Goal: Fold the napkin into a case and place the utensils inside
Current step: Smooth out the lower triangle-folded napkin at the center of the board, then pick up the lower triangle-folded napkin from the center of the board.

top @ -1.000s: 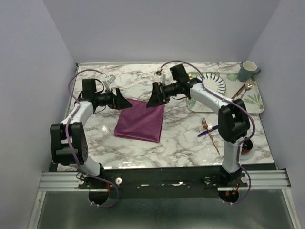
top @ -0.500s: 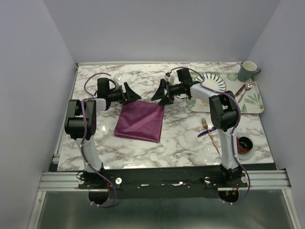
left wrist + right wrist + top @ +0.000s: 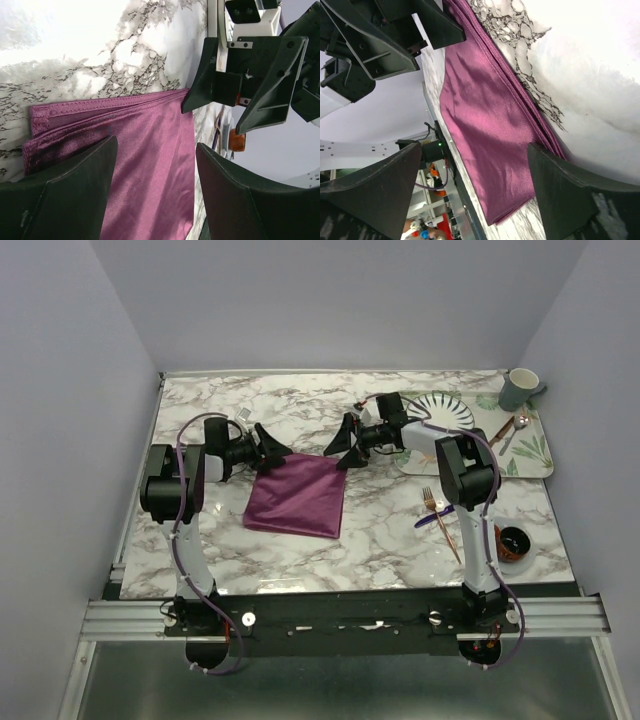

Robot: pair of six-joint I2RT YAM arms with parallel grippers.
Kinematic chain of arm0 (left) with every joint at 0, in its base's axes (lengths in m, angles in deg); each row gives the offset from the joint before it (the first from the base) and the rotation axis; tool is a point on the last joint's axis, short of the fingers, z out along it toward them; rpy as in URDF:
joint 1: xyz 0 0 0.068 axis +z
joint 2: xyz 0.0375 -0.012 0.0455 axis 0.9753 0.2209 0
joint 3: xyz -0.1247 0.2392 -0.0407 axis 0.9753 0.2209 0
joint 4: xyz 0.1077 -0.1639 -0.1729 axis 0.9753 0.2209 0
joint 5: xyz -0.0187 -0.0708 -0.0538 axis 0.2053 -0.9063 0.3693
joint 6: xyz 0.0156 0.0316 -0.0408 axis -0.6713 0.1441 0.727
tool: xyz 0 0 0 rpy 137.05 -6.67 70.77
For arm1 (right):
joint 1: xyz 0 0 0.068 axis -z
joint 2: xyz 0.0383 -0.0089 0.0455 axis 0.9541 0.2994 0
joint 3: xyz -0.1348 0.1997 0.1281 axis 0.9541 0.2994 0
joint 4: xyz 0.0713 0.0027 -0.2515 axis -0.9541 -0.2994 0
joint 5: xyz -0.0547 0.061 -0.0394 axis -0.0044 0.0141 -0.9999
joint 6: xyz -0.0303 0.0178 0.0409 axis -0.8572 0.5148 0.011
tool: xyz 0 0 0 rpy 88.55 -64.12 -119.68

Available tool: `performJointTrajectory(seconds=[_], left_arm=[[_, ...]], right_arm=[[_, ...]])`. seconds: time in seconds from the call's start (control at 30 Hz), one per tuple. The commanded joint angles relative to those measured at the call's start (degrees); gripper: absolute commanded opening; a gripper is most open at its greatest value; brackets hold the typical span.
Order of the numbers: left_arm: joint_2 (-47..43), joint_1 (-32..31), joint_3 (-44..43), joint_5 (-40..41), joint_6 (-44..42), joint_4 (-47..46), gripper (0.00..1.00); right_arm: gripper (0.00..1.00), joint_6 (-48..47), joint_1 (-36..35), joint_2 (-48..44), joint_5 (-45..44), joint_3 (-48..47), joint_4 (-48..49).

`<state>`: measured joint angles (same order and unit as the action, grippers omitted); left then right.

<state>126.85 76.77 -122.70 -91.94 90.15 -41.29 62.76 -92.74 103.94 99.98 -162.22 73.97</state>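
Note:
The plum-purple napkin (image 3: 296, 495) lies flat on the marble table, folded to a near-square of several layers. No case is in view. My left gripper (image 3: 277, 453) hovers at its far left corner, jaws open over the cloth (image 3: 145, 150). My right gripper (image 3: 339, 451) stands open at the far right corner, its jaws spanning the folded edge (image 3: 490, 125). The two grippers face each other across the far edge. The copper fork (image 3: 447, 525) and the dark blue knife (image 3: 436, 517) lie crossed on the table to the right, beside the right arm.
A striped plate (image 3: 447, 412) and a leaf-patterned tray (image 3: 528, 452) sit at the back right, with a silver spoon (image 3: 512, 427) on the tray and a grey mug (image 3: 519, 388) behind. A small dark bowl (image 3: 513, 542) stands near the right front edge.
Both arms have swung their elbows back and reached in. The left gripper has shifted right to the napkin's far left corner, and the right gripper has slid right to the far right corner.

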Motion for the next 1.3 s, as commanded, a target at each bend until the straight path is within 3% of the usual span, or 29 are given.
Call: performJointTrajectory(seconds=[0.0, 0.17, 0.2, 0.33, 0.4, 0.6, 1.27], left_arm=[[-4.8, 0.0, 0.8, -1.3, -3.6, -0.1, 0.78], [-15.3, 0.0, -2.6, 0.8, -23.2, 16.0, 0.79], [-16.7, 0.0, -3.7, 1.7, -26.1, 21.3, 0.79], [-22.6, 0.0, -4.4, 4.8, -34.5, 28.3, 0.79], [-23.8, 0.0, -4.1, 5.3, -35.6, 29.6, 0.79], [-26.2, 0.0, -2.7, 5.8, -37.3, 31.3, 0.79], [-24.9, 0.0, -4.3, 6.8, -39.7, 34.9, 0.80]], right_arm=[[0.91, -2.6, 0.2, -4.9, -1.3, 1.5, -1.8], [0.77, -11.2, 0.5, -10.2, -7.7, 0.6, -10.2], [0.75, -14.0, 0.5, -10.4, -9.6, 0.6, -11.3], [0.63, -19.4, 0.7, -9.5, -18.0, -0.9, -17.0], [0.57, -20.6, 0.7, -8.0, -21.2, -2.0, -19.2], [0.55, -21.5, 0.7, -5.3, -24.9, -4.1, -20.6], [0.51, -17.7, 0.7, 2.3, -19.7, -9.5, -23.0]])
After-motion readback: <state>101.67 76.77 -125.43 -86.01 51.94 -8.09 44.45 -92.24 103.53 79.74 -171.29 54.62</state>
